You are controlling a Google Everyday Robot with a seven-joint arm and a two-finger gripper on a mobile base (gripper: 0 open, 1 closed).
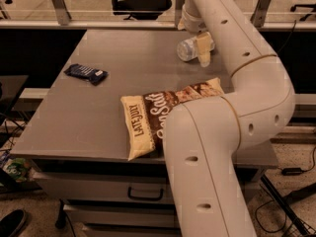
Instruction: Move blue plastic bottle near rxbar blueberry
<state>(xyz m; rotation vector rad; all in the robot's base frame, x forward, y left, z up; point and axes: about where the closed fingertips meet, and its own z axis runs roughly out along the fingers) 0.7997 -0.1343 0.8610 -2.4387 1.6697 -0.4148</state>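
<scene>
The blue plastic bottle (186,49), clear with a pale label, lies on its side at the far right of the grey table (98,112). My gripper (203,51) hangs from the arm right at the bottle's right end and covers part of it. The rxbar blueberry (86,73), a flat dark navy wrapper with a whitish end, lies at the table's left side, far from the bottle.
A large brown-and-cream chip bag (158,115) lies at the front middle of the table, partly hidden by my arm (217,147). A drawer with a handle (145,195) sits under the table. An office chair (140,1) stands behind the table.
</scene>
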